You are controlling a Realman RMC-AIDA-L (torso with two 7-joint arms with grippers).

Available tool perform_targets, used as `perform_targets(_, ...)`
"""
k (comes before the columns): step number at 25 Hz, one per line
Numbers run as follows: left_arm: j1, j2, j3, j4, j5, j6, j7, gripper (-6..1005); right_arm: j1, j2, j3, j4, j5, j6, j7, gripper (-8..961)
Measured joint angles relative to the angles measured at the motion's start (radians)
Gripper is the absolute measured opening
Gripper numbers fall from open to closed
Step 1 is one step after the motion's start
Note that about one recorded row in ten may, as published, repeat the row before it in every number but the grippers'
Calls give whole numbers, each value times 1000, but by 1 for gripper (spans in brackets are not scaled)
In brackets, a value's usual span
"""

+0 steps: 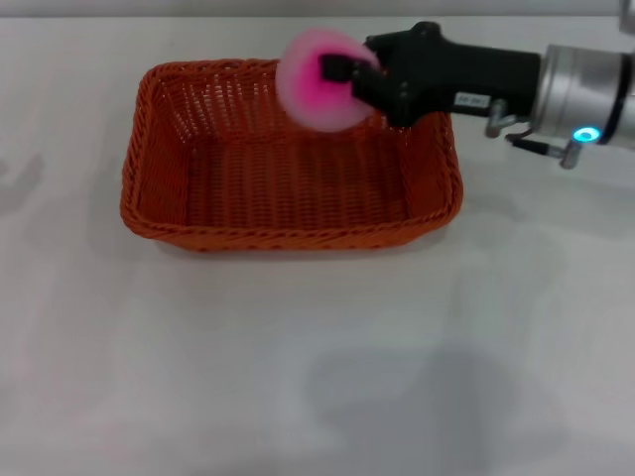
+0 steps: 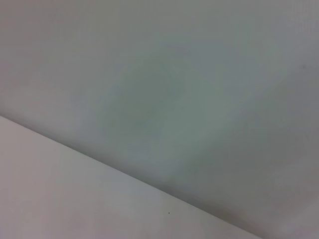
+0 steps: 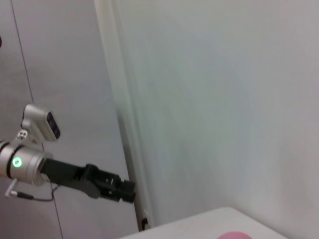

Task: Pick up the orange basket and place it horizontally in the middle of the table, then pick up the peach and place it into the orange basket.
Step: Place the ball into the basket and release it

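Observation:
The orange basket (image 1: 288, 164) lies lengthwise across the middle of the white table (image 1: 298, 357), open side up. My right gripper (image 1: 335, 81) reaches in from the right and is shut on the peach (image 1: 310, 94), a pink ball held above the basket's back rim, just over the inside. A sliver of the peach (image 3: 234, 235) shows in the right wrist view. My left gripper (image 3: 122, 190) appears only in the right wrist view, far off to the side and away from the basket.
Bare white tabletop surrounds the basket on the near side, left and right. A grey wall (image 3: 209, 99) stands behind the table. The left wrist view shows only plain pale surfaces.

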Motion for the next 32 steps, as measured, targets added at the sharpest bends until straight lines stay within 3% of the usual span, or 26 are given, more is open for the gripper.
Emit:
perform_targets(8, -9, 2, -3, 35, -13, 1, 24, 527, 45, 14, -143, 55, 88, -147, -55, 63)
perform_targets(20, -8, 2, -3, 38, -14, 3, 26, 528, 54, 11, -156, 66, 103, -183, -76, 76)
perform_targets(26, -8, 2, -5, 38, -14, 6, 26, 527, 55, 10, -175, 66, 105, -214, -44, 137)
perform_targets(32, -10, 3, -5, 38, -14, 7, 26, 527, 55, 7, -178, 66, 107, -217, -34, 363)
